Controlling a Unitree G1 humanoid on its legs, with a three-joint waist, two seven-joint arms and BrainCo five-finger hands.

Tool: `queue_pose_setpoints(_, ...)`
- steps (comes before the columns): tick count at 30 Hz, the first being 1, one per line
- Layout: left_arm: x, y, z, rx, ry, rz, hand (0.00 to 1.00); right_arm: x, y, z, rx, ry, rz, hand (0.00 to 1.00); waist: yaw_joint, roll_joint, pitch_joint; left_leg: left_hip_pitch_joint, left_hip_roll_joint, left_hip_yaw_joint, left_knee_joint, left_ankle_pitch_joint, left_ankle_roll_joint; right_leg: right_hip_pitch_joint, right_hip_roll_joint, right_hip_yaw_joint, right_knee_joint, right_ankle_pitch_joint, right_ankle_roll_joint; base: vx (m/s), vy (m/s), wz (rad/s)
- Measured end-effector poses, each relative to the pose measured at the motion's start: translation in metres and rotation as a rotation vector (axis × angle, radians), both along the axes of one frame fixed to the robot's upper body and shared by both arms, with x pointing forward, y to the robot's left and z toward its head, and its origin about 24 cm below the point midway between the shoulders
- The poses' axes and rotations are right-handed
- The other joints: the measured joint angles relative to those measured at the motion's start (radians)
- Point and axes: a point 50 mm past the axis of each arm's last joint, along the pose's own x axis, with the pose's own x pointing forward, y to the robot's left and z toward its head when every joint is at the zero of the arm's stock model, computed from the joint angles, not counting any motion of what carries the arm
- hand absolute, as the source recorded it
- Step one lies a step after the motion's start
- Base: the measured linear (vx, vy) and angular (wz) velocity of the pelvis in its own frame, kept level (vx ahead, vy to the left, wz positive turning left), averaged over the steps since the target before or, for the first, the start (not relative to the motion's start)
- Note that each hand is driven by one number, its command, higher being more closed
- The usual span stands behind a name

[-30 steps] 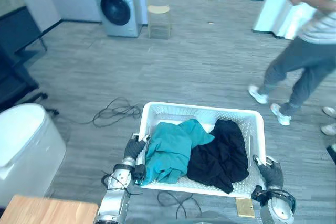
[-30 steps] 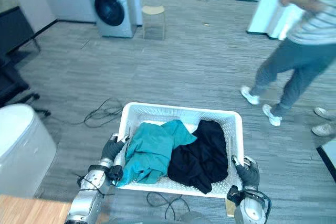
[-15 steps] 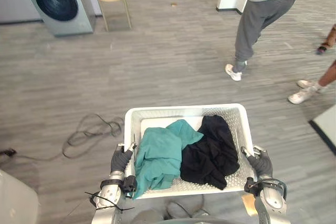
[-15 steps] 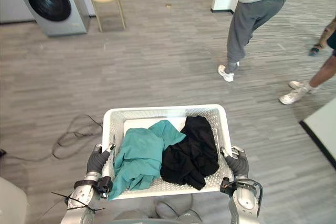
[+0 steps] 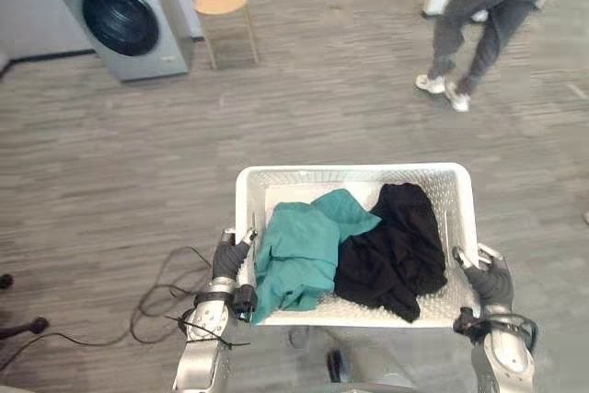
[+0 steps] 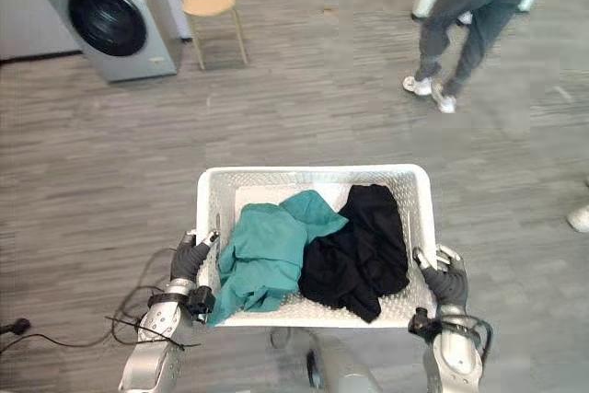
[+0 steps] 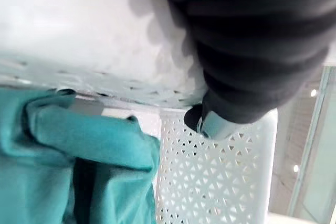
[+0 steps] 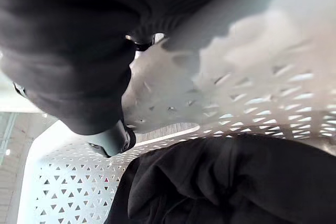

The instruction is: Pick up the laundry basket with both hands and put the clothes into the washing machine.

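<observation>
Laundry basket (image 5: 354,173) carried between both hands, washing machine far ahead

The left hand (image 5: 229,265) and right hand (image 5: 489,279) clamp the basket's side rims, thumbs hooked over, as before; a teal garment (image 5: 299,251) and black garment (image 5: 394,248) lie inside; beyond, the washing machine (image 5: 129,17) stands far left beside a chair (image 5: 221,2); the view has swung, and the person (image 5: 480,20) has stepped farther away.

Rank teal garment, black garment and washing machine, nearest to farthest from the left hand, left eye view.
1. teal garment, left half of the basket, beside the left hand.
2. black garment, right half.
3. washing machine, far across the floor.
</observation>
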Motion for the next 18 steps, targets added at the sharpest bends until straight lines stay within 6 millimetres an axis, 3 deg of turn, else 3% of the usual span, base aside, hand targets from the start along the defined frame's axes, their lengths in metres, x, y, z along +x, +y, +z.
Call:
queue_pose_setpoints(2,-0.006,0.010,-0.003,0.001,0.016,0.041,1.00,0.005,0.009,0.000,0.012,-0.002,0.043,1.00,0.071,-0.003,0.002,-0.158,0.030,-0.023,0.043,-0.086,-0.018,0.138,-0.021,0.099,-0.132,-0.007,0.010,0.68,0.249,-0.71)
queue_pose_setpoints(4,-0.010,0.018,-0.005,0.006,0.025,0.070,1.00,0.011,0.016,-0.001,0.025,0.000,0.072,1.00,0.111,-0.028,0.020,-0.260,0.044,-0.027,-0.111,-0.163,-0.037,0.238,-0.087,0.154,-0.212,-0.027,0.032,0.51,0.264,-0.61)
queue_pose_setpoints(5,-0.012,0.019,-0.006,0.005,0.028,0.077,1.00,0.013,0.017,-0.001,0.026,0.002,0.080,1.00,0.116,-0.031,0.022,-0.280,0.052,-0.020,-0.208,-0.179,-0.047,0.266,-0.111,0.164,-0.228,-0.035,0.039,0.58,0.302,-0.49)
queue_pose_setpoints(7,-0.018,0.020,-0.007,-0.016,0.024,0.098,1.00,0.020,0.019,-0.001,0.013,-0.001,0.103,1.00,0.115,-0.034,0.020,-0.298,0.087,-0.002,-0.677,-0.160,-0.097,0.336,-0.196,0.218,-0.234,-0.119,0.044,0.61,0.333,-0.61)
queue_pose_setpoints(8,-0.018,0.020,-0.007,-0.016,0.022,0.101,1.00,0.022,0.019,-0.002,0.014,-0.001,0.102,1.00,0.115,-0.049,0.019,-0.307,0.087,0.016,-0.681,-0.131,-0.141,0.348,-0.229,0.236,-0.231,-0.157,0.042,0.63,0.370,-0.65)
queue_pose_setpoints(9,-0.019,0.020,-0.008,-0.015,0.034,0.102,1.00,0.022,0.020,-0.008,0.015,0.023,0.100,1.00,0.111,-0.066,-0.010,-0.304,0.051,0.076,-0.651,-0.178,-0.120,0.342,-0.282,0.276,-0.194,-0.176,0.050,0.85,0.503,-0.51)
queue_pose_setpoints(10,-0.020,0.019,-0.010,-0.016,0.041,0.102,1.00,0.021,0.017,-0.009,0.005,0.036,0.097,1.00,0.107,-0.062,-0.023,-0.296,0.043,0.127,-0.609,-0.232,-0.060,0.316,-0.301,0.317,-0.111,-0.142,0.107,0.86,0.529,-0.49)
queue_pose_setpoints(11,-0.022,0.018,-0.011,-0.017,0.048,0.102,1.00,0.020,0.016,-0.010,-0.002,0.043,0.099,1.00,0.107,-0.063,-0.024,-0.281,0.036,0.149,-0.593,-0.249,-0.024,0.309,-0.307,0.338,-0.065,-0.120,0.146,0.76,0.491,-0.49)
queue_pose_setpoints(12,-0.027,0.017,-0.015,-0.021,0.077,0.101,1.00,0.018,0.017,-0.014,-0.012,0.064,0.102,1.00,0.103,-0.088,-0.022,-0.222,-0.001,0.184,-0.588,-0.263,0.031,0.288,-0.319,0.361,0.077,-0.058,0.243,0.72,0.483,-0.48)
queue_pose_setpoints(13,-0.032,0.017,-0.018,-0.015,0.104,0.103,1.00,0.013,0.018,-0.020,-0.005,0.095,0.102,1.00,0.107,-0.118,-0.024,-0.121,-0.059,0.180,-0.653,-0.278,0.060,0.212,-0.306,0.377,0.305,0.089,0.375,0.57,0.378,-0.44)
queue_pose_setpoints(14,-0.033,0.017,-0.020,-0.012,0.113,0.099,1.00,0.011,0.018,-0.023,-0.002,0.107,0.104,1.00,0.108,-0.124,-0.026,-0.068,-0.084,0.163,-0.699,-0.285,0.073,0.167,-0.284,0.380,0.435,0.147,0.413,0.81,0.450,-0.33)
queue_pose_setpoints(15,-0.034,0.016,-0.021,-0.013,0.128,0.101,1.00,0.006,0.016,-0.025,-0.001,0.122,0.103,1.00,0.106,-0.114,-0.023,0.038,-0.118,0.121,-0.782,-0.288,0.078,0.077,-0.220,0.351,0.659,0.166,0.377,0.51,0.223,-0.17)
queue_pose_setpoints(16,-0.034,0.015,-0.022,-0.012,0.134,0.096,1.00,0.005,0.016,-0.024,-0.002,0.119,0.100,1.00,0.101,-0.099,-0.027,0.091,-0.125,0.088,-0.828,-0.288,0.078,0.028,-0.175,0.324,0.740,0.144,0.341,0.78,0.306,0.00)
queue_pose_setpoints(17,-0.034,0.012,-0.022,-0.003,0.138,0.080,1.00,-0.001,0.013,-0.025,-0.006,0.127,0.087,1.00,0.084,-0.052,-0.043,0.191,-0.115,0.034,-0.933,-0.286,0.073,-0.074,-0.084,0.232,0.824,0.065,0.242,0.66,0.232,0.28)
queue_pose_setpoints(18,-0.029,0.012,-0.019,0.009,0.121,0.068,1.00,-0.003,0.013,-0.022,-0.002,0.113,0.074,1.00,0.063,-0.041,-0.049,0.262,-0.112,0.034,-1.004,-0.259,0.031,-0.184,-0.034,0.134,0.798,-0.016,0.193,0.66,0.239,0.34)
